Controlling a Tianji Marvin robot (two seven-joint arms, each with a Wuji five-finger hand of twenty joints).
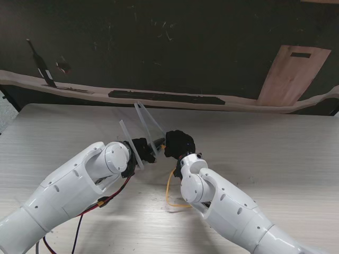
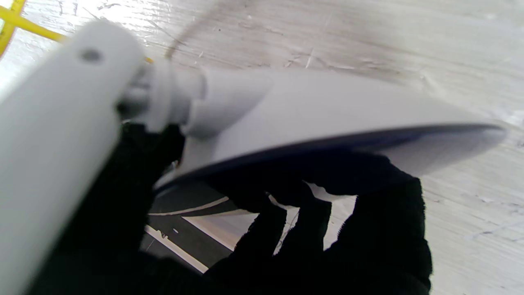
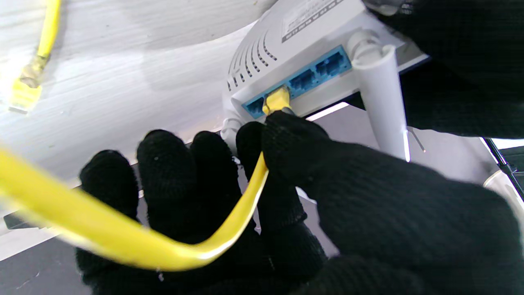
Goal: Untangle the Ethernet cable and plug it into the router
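Note:
My left hand (image 1: 142,150) in a black glove is shut on the white router (image 2: 311,119), holding it off the table; its antennas (image 1: 145,120) stick up, one of them over my left hand. The router's back (image 3: 286,53) faces my right hand, showing a row of blue ports (image 3: 315,71). My right hand (image 1: 179,144) pinches the yellow Ethernet cable (image 3: 172,241) just behind its plug (image 3: 277,99), which sits at or in one blue port. The cable loops down past my right wrist (image 1: 170,193) onto the table. Its other plug (image 3: 23,96) lies loose on the table.
The pale wood-grain table (image 1: 265,153) stretches to both sides. Beyond its far edge lie a dark floor, a long pale strip (image 1: 159,98) and a wooden board (image 1: 292,74). Red and black wires (image 1: 106,203) hang from my left arm.

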